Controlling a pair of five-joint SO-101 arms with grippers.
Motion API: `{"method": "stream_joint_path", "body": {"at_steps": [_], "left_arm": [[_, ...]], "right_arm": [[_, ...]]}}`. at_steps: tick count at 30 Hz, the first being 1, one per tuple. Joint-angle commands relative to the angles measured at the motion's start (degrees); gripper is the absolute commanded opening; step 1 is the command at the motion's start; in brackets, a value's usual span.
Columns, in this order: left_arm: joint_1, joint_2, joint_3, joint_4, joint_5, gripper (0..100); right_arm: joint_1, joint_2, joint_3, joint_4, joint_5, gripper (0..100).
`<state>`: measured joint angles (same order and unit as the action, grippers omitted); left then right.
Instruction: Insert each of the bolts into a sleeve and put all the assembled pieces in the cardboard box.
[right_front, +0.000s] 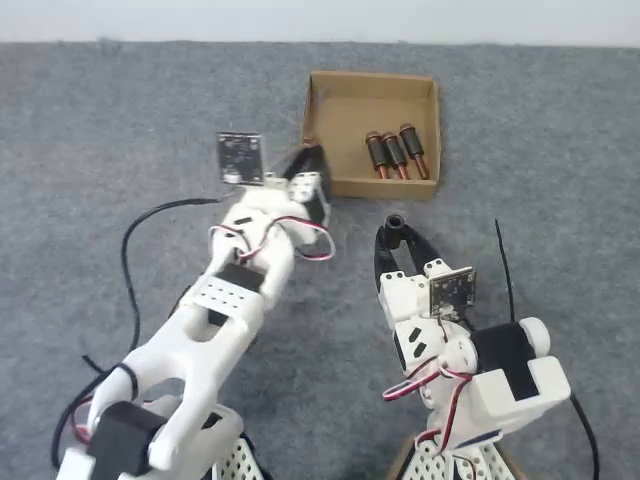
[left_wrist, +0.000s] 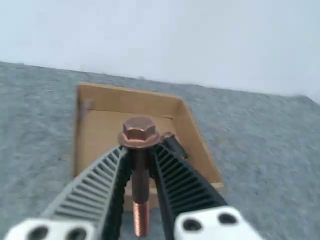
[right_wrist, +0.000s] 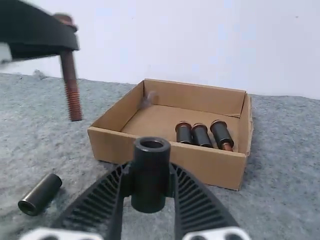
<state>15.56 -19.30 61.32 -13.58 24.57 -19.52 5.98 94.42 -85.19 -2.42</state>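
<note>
My left gripper (left_wrist: 140, 151) is shut on a copper bolt (left_wrist: 139, 134), held upright with its hex head up and its thread hanging down. In the high view the left gripper (right_front: 306, 162) hovers at the near left corner of the cardboard box (right_front: 321, 104). My right gripper (right_wrist: 150, 176) is shut on a black sleeve (right_wrist: 150, 165) that stands upright with its bore facing up. It sits just in front of the box (right_wrist: 165, 153), where the sleeve (right_front: 396, 221) shows between the fingers. The bolt (right_wrist: 71, 92) hangs off to one side of the sleeve and higher. Three assembled pieces (right_wrist: 202, 134) lie in the box.
A loose dark sleeve (right_wrist: 40, 194) lies on the grey carpet beside my right gripper. The three assembled pieces (right_front: 398, 153) lie at the box's near right, leaving its left half bare. Grey carpet (right_front: 110, 120) stretches open to the left and right of the box.
</note>
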Motion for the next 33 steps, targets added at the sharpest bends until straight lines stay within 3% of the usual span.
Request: {"method": "stream_joint_path", "body": {"at_steps": [1,7,18,24,33], "left_arm": [[4.84,-3.69,-6.29,2.81,-1.49,1],[10.37,-3.69,-8.48,6.86,-11.16,1],[15.91,-8.26,-9.45,7.3,-11.43,1],[19.08,-18.02,-6.55,14.51,-11.43,1],[15.56,-9.67,-5.85,6.77,-11.43,1]], "right_arm": [[-0.92,-2.24,1.67,0.04,-0.44,0.7],[-0.92,-2.24,1.67,0.04,-0.44,0.7],[-0.84,-2.24,1.67,0.04,-0.44,0.7],[-0.75,-2.24,1.67,0.04,-0.44,0.7],[-0.84,-2.24,1.67,0.04,-0.44,0.7]]}}
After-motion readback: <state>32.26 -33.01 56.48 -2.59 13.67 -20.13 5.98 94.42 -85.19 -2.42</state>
